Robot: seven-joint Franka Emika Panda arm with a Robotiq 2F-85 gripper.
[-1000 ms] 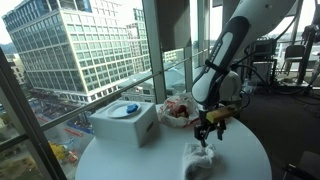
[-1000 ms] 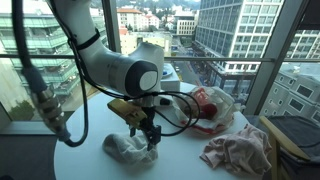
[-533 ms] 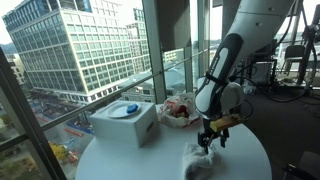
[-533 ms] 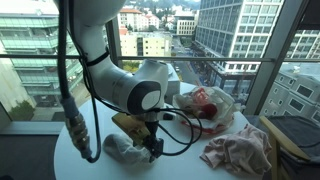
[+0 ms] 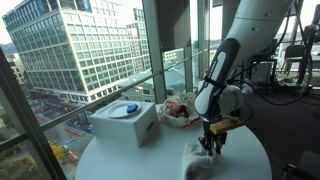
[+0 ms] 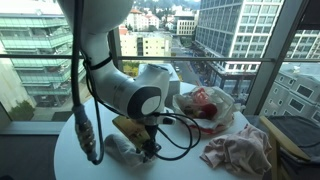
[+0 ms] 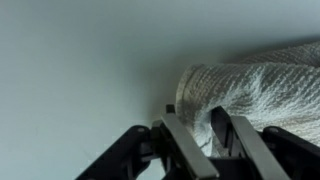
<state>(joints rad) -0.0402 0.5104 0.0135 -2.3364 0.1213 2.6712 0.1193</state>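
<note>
By the window, the round white table [image 5: 120, 162] had bare top open between the white box [image 5: 125, 122] and the crumpled towel [image 5: 196, 162], which lay in from the rim. Beyond it sat a clear bag [image 6: 205, 105] of red things, and a pinkish cloth [image 6: 235, 150] lay well apart. The gripper [image 5: 210, 148] hung straight down at the towel's end, jaws partway in with a fold between them; whether they pinched it I could not tell. From the wrist, the towel's [image 7: 260, 85] long axis ran from the fingers [image 7: 185, 145] out rightward, with bare table on the left.
</note>
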